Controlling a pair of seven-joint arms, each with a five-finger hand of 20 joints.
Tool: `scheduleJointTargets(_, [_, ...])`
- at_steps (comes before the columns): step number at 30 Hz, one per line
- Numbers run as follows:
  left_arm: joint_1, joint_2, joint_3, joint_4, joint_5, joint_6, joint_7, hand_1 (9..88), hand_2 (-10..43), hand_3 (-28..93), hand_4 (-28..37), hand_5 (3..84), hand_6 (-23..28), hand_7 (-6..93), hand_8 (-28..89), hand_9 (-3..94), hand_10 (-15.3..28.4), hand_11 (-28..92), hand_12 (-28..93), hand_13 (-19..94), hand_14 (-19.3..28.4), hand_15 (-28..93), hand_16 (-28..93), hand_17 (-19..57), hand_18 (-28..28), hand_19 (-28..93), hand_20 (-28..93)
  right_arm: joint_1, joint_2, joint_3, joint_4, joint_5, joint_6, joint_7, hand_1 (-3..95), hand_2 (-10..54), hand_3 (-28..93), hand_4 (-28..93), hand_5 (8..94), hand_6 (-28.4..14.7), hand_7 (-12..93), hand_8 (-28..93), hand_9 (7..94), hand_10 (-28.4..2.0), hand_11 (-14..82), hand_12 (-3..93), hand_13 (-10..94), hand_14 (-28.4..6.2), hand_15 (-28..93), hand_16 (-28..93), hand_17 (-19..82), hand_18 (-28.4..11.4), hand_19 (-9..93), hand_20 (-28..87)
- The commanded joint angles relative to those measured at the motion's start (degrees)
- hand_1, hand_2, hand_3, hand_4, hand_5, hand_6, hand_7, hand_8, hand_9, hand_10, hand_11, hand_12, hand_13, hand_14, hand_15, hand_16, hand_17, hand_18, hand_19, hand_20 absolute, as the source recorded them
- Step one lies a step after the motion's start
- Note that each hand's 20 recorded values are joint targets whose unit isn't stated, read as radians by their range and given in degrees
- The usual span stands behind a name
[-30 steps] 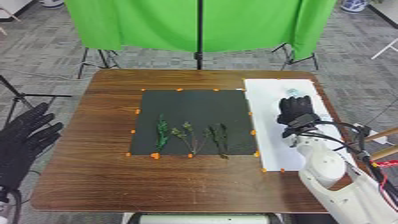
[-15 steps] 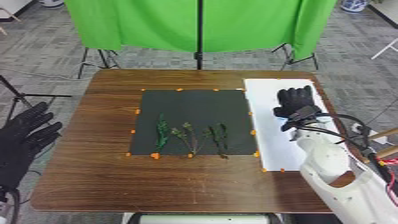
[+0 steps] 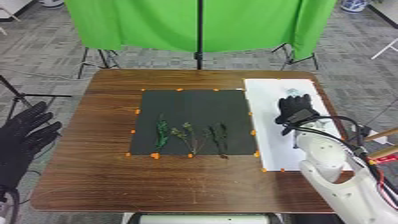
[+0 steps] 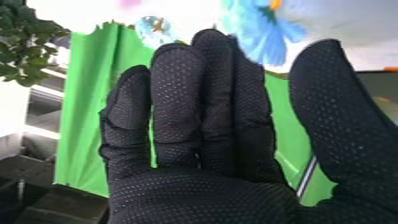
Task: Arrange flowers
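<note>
In the head view my right hand [image 3: 295, 111] is over the white sheet [image 3: 274, 150], and my left hand [image 3: 27, 132] stays off the table's left edge with straight fingers. A pale blue flower [image 3: 293, 92] lies just beyond the right fingertips. Green stems [image 3: 162, 134], a branching sprig [image 3: 190, 136] and darker stems [image 3: 219, 138] lie apart on the black mat [image 3: 194, 107]. The right wrist view has my right hand [image 4: 200, 150] partly closed, fingers bent and thumb spread. Past its fingertips are a blue flower [image 4: 258, 32] and a paler round bloom [image 4: 155, 31].
The brown table [image 3: 178, 185] surrounds the mat, with orange markers [image 3: 155, 156] along the mat's edges. A green cloth [image 3: 160, 25] hangs on a stand behind the table. Wooden bars [image 3: 384, 135] stand off its right side.
My right hand moved away from me over the white sheet, then back toward me, so the pale blue flower beyond it shows again. My left hand kept still.
</note>
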Motion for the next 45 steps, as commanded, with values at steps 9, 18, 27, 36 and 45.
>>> scheduleJointTargets(9, [-0.3,1.19,-2.55,-0.09,0.13,-1.33,-1.26,24.6,-5.7,69,-28.0,29.2,0.5,23.0,-11,23.5,10.0,21,15,22,13.9,30,1,-10.1,23.2,45,6,0.4,-0.5,-0.7,1.8,0.6,6.1,-2.7,50.2,-9.5,83,-28,73.0,0.2,50,-13,83.1,-2.3,26.2,49.4,80,3.2,54,41,34,-17.1,79,46])
scheduleJointTargets(18, [0.5,3.35,-5.74,-0.34,-0.93,-2.26,-1.50,24.5,-5.8,70,-28.0,29.3,0.6,22.9,-11,23.5,10.1,21,15,22,13.9,30,1,-10.1,23.2,45,6,1.0,-2.3,-0.6,-3.4,1.3,11.4,-5.0,50.4,-9.5,84,-28,74.4,-0.3,50,-15,84.7,-3.2,24.0,51.0,81,3.5,52,43,35,-16.9,79,46])
scheduleJointTargets(27, [0.7,3.23,-7.92,-0.25,-1.61,-2.22,-2.48,24.3,-5.8,70,-27.9,29.3,0.5,22.7,-11,23.5,10.0,21,15,22,14.0,30,1,-10.1,23.2,45,6,5.5,-9.2,-6.6,-7.2,3.7,13.0,-10.0,50.5,-9.5,84,-28,74.0,-0.4,51,-15,84.6,-3.2,23.7,51.3,81,3.5,52,43,35,-16.9,79,46])
scheduleJointTargets(36, [0.4,2.72,-9.49,-0.08,-3.26,-2.32,-2.99,24.3,-5.8,69,-27.9,29.2,0.5,22.7,-11,23.5,10.1,21,15,21,14.0,30,1,-10.2,23.3,45,6,13.3,-25.8,-16.0,0.6,0.7,10.6,-16.6,50.8,-9.5,84,-28,73.2,-0.4,52,-16,84.4,-3.3,23.6,51.4,81,3.4,52,43,35,-16.8,79,46])
scheduleJointTargets(45, [-3.8,5.98,-4.74,2.71,-3.82,-1.82,-5.21,24.3,-5.8,69,-28.0,29.2,0.5,22.7,-11,23.5,10.1,21,15,21,13.8,30,1,-10.0,23.3,45,6,13.2,-32.8,-22.6,2.3,-3.0,6.9,-21.4,51.5,-9.5,82,-28,72.6,-0.4,52,-16,84.0,-3.4,23.4,51.0,80,3.1,52,43,34,-16.5,78,46])
